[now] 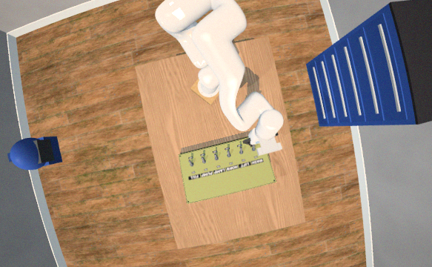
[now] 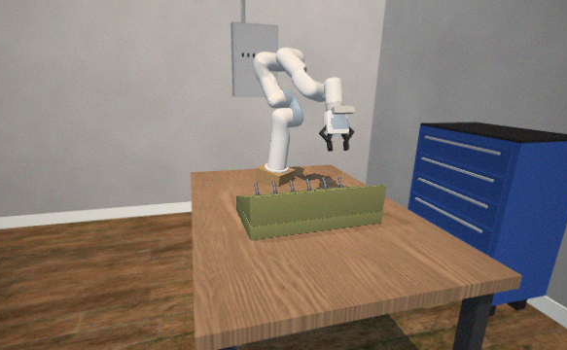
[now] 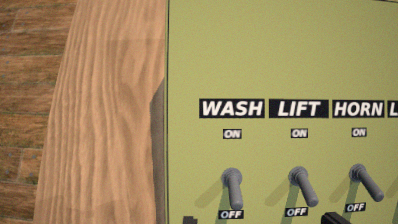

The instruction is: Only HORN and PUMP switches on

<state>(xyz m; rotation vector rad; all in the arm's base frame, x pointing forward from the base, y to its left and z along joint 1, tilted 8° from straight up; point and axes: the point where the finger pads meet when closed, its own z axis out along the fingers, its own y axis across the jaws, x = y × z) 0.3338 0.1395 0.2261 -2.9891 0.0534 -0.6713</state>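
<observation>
Console (image 1: 230,189) (image 2: 312,209) (image 3: 300,50) sits on the counter (image 1: 238,219) (image 2: 341,262) (image 3: 100,100), approx. in front of the arm (image 1: 221,55) (image 2: 279,141), w/ its row of levers on the side nearer the arm's base. My end effector (image 1: 262,138) (image 2: 337,147) (image 3: 263,219) is partly open, fingers apart w/ nothing btwn them, pointing down above the WASH end of the row, well clear of the panel in the ext. view. On the wrist cam I read WASH, LIFT and HORN, each w/ ON above its lever and OFF below. The WASH lever (image 1: 253,147) (image 2: 340,182) (image 3: 233,190), LIFT lever (image 1: 241,149) (image 2: 324,183) (image 3: 306,187) and HORN lever (image 1: 228,150) (image 2: 308,185) (image 3: 369,183) all have their tips on the OFF side. PUMP lever (image 1: 203,159) (image 2: 274,188) is second from the FILL end; from the top cam I can't tell its pos., same for the LAMP lever (image 1: 216,154) (image 2: 292,186) and FILL lever (image 1: 191,161) (image 2: 257,189). Blue drawer cabinet (image 1: 360,74) (image 2: 526,204) stands off to one side of the counter, and a gray wall box (image 2: 241,73) hangs behind the arm.
</observation>
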